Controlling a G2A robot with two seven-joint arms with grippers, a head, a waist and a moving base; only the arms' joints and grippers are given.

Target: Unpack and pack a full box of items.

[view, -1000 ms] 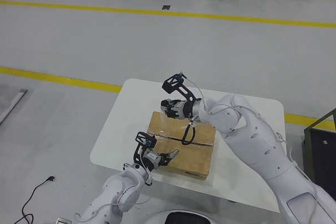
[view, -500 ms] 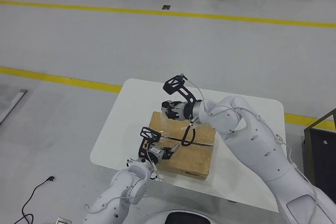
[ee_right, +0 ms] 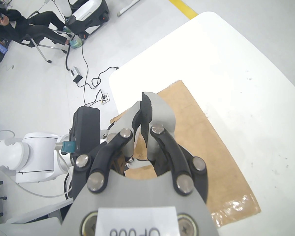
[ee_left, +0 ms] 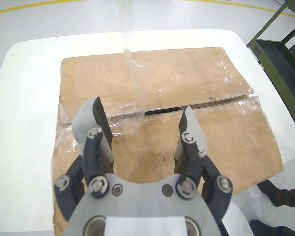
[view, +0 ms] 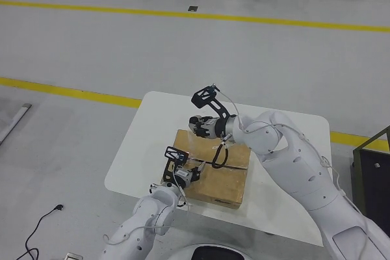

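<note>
A flat cardboard box lies shut on the white table, with wrinkled clear tape along its middle seam. A strip of clear tape rises from the seam and runs up out of the left wrist view. My left gripper hovers open just above the box, its fingers on either side of the strip's foot. In the top view it sits over the box's near half. My right gripper is shut, held above the far left part of the box, apparently pinching the strip's upper end.
A green metal cart stands past the table's right edge. Bare table surrounds the box on all sides. On the floor beyond the table are another robot base and cables.
My left gripper has swung from the box's near edge farther in over the seam. The right gripper has barely moved, still shut.
</note>
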